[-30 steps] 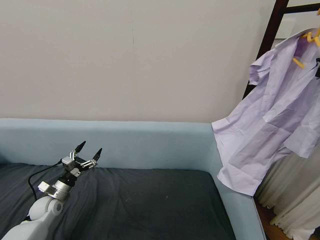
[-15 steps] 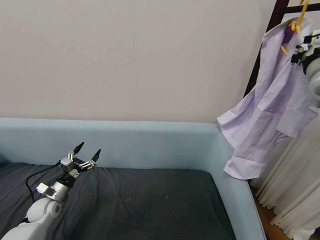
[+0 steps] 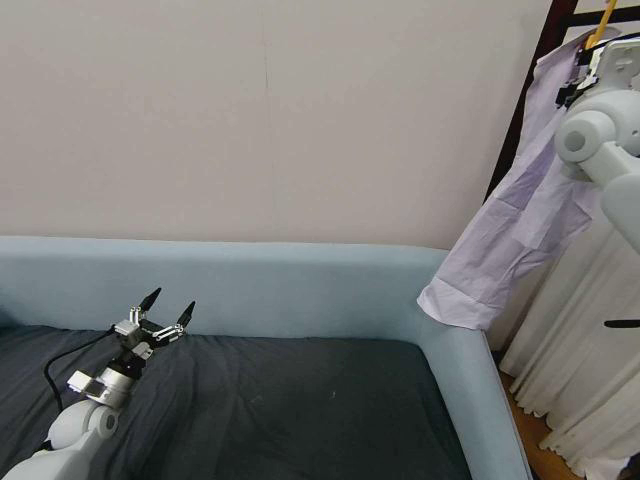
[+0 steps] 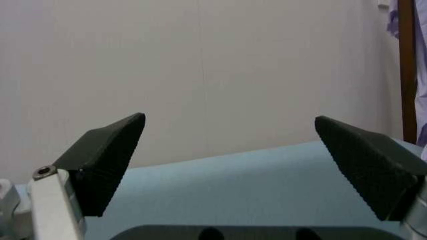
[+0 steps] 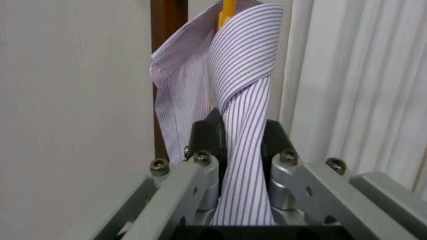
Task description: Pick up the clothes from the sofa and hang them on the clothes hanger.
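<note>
lilac striped cotton shirt [image 3: 520,230]: 1
yellow plastic hanger [image 5: 228,12]: 1
pale blue fabric sofa [image 3: 300,290]: 1
dark brown wooden rack post [image 5: 167,15]: 1

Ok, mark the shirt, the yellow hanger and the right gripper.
shirt [image 3: 520,230]: head view, on its hanging body.
yellow hanger [image 5: 228,12]: right wrist view, on its shaft above the collar.
right gripper [image 5: 240,137]: right wrist view, between its fingertips, shut on the shirt.

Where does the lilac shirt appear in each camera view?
Head view: shirt hangs at the right edge, against the dark wooden post.
Left wrist view: a thin strip just past the same post.
Right wrist view: centre, pinched in the right hand, with the post behind.
</note>
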Tool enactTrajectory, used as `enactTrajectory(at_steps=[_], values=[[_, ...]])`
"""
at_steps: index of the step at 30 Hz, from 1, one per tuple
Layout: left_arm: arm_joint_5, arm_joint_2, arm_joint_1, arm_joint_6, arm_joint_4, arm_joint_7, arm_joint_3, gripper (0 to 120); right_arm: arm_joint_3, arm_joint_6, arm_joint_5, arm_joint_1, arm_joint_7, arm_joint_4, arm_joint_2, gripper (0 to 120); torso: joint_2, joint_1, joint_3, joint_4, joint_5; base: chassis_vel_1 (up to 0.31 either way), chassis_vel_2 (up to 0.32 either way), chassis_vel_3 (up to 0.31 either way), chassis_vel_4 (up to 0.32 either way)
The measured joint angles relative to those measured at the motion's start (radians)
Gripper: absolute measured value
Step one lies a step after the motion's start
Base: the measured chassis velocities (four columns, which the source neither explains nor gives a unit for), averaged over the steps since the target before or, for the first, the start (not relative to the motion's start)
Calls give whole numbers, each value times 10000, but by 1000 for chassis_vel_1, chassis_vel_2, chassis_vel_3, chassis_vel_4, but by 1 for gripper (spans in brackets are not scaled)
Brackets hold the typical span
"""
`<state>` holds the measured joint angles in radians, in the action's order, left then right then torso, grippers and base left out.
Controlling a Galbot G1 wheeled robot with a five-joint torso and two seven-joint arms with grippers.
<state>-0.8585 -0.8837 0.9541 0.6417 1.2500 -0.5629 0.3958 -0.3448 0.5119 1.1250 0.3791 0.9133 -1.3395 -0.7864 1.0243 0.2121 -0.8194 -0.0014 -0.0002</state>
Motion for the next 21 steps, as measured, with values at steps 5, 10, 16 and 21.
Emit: enactTrajectory(at_steps=[5,10,16,21], values=[[8,-1,-64,0,-56,-1,-29,100,2,-79,-127,99,39,414,-351,8,0,0,1,-2,1,0,0,0,0],[7,8,-100,0,-113,-1,-37,100,25,-171,-296,308,22,998,-799,8,0,0,1,-1,1,0,0,0,0],[-18,9,-98,13,-142,-4,-32,100,-33,-235,-433,638,-20,1689,-1116,8,1,0,1,-1,1,0,0,0,0],[-34,-6,-97,57,-203,-24,-18,100,-39,-241,-436,575,-9,1840,-1115,8,2,-1,2,0,-1,0,0,0,0]])
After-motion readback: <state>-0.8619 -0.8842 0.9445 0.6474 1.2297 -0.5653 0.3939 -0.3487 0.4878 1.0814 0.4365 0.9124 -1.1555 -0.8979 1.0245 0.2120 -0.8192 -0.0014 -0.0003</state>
